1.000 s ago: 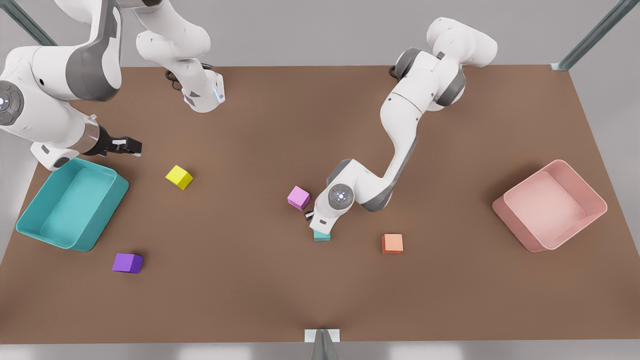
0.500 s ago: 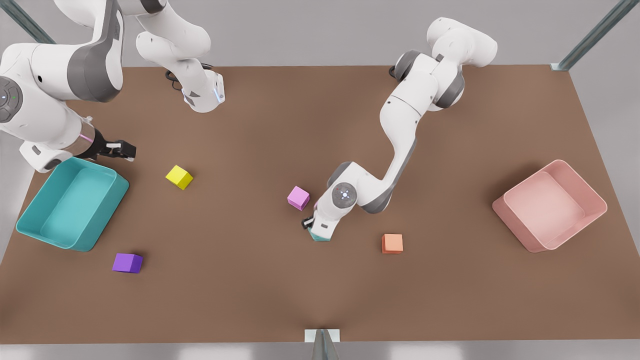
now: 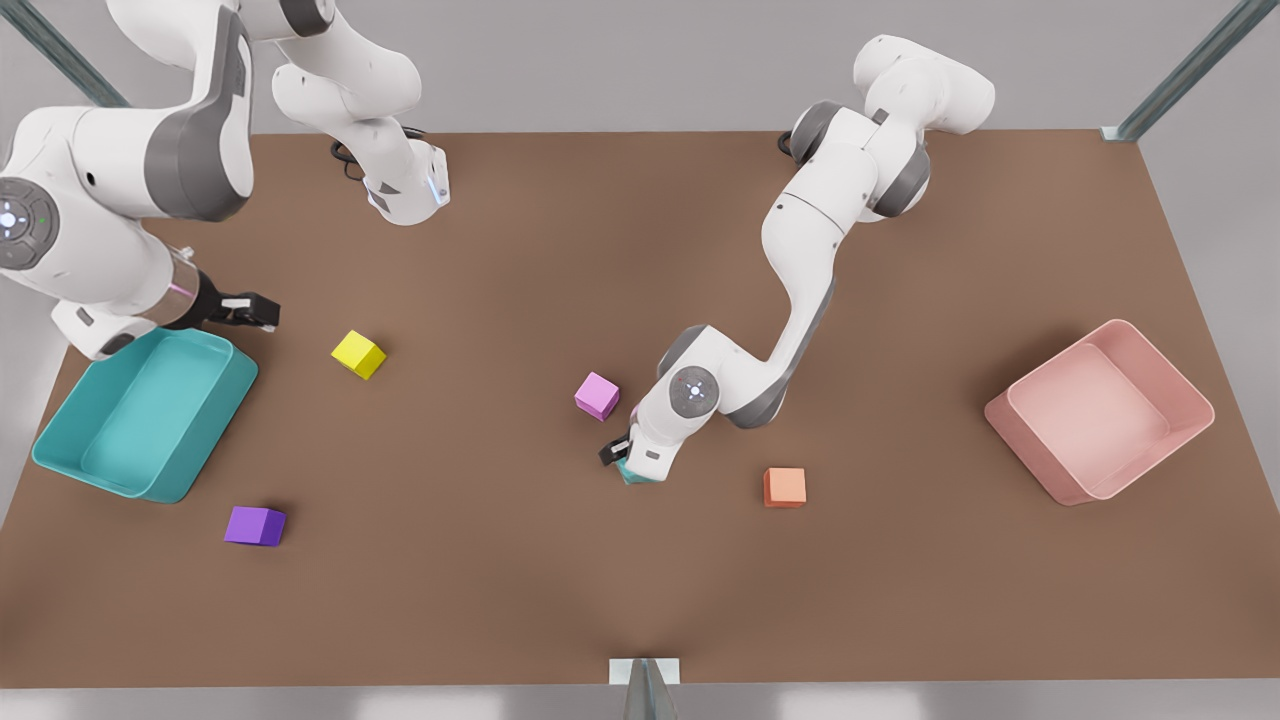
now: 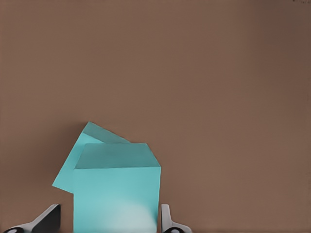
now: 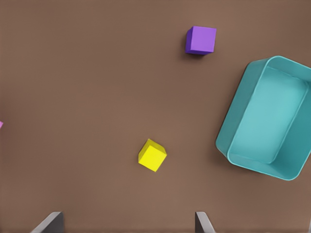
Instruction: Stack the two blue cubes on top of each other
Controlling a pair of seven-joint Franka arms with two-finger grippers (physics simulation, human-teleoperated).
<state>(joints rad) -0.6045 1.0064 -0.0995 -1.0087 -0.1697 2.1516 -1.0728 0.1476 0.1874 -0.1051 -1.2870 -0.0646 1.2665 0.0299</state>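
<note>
The brown counter (image 3: 900, 580) carries 2 bins: a pink bin (image 3: 1100, 415) at the front view's right and a teal bin (image 3: 140, 415) at the front view's left.

The arm reaching to the counter's middle is the left arm. Its left pincer (image 3: 632, 465) points down over the 2 blue cubes, between the pink cube (image 3: 597, 396) and the orange cube (image 3: 786, 487). In the left wrist view the upper blue cube (image 4: 116, 191) sits between the 2 fingers (image 4: 167, 218); one finger lies close against the cube's side, the other stands a little apart from it, so the pincer is spread rather than pinching. The lower blue cube (image 4: 73, 162) lies under the upper one, turned at an angle to it, with a corner and an edge poking out (the upper cube appears to rest on it). In the front view a sliver of blue cube (image 3: 630, 477) peeks out beneath the wrist.

The right arm waits at the front view's left, its right pincer (image 3: 250, 312) hanging over the counter just beside the teal bin's far rim, its fingers (image 5: 201, 223) spread wide with nothing between them.

The yellow cube (image 3: 358, 354) sits near the teal bin, and the purple cube (image 3: 254, 526) lies close to that bin's near corner.
</note>
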